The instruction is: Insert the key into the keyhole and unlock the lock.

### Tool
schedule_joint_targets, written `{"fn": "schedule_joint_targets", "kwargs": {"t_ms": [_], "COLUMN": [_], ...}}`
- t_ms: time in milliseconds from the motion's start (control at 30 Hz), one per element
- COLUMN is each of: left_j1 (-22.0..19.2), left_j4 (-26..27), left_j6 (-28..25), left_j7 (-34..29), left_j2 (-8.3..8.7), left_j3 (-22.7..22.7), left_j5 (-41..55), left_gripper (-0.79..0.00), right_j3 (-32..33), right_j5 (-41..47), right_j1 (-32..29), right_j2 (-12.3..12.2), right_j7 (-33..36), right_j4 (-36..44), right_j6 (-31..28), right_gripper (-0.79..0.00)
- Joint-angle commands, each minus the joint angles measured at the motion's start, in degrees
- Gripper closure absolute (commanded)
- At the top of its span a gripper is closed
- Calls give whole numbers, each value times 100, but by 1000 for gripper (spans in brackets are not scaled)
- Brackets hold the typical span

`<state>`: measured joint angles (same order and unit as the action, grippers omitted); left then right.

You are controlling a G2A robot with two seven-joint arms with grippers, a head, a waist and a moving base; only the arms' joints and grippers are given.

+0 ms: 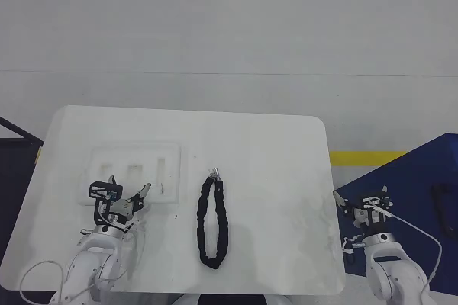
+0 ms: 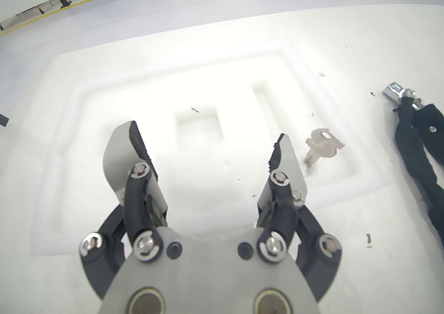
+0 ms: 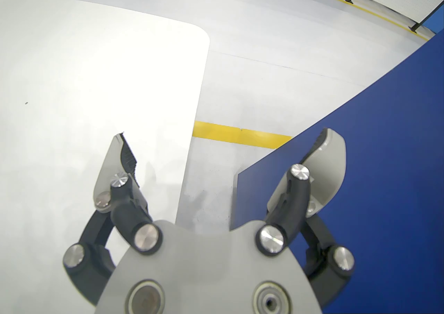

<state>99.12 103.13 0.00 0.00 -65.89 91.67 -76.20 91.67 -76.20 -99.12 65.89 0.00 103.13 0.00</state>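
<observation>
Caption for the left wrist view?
Open left gripper above the foam tray; key sits in the tray beside it, chain lock on the table.

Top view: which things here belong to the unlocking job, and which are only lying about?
For the job:
key, standing in the foam tray
black chain lock, beside the tray

Lying about:
foam tray itself
dark crumbs on the table
blue panel beside the table
</observation>
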Motion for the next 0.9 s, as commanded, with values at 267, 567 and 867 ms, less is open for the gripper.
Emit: {"fn": "schedule_joint_targets", "kwargs": {"t_ms": [267, 567, 867], "left_j1": [214, -556, -1818], "left_j4": [1645, 3151, 2089], "left_j6": [242, 2821, 3255], "left_j7": [-1779, -6392, -7176], "left_j2": [-41, 25, 84], "left_j3": [522, 771, -157], "left_j5": [1831, 3411, 3321], "left_gripper": [-785, -785, -785], "right_j3": [0, 0, 0], "right_j5": [0, 0, 0], "right_j1": [0, 0, 0], "right_j2": [0, 0, 0], "right_j7": [0, 0, 0], "right_j4": [0, 0, 0], "right_j6": [0, 0, 0], "right_gripper": [-785, -785, -785]}}
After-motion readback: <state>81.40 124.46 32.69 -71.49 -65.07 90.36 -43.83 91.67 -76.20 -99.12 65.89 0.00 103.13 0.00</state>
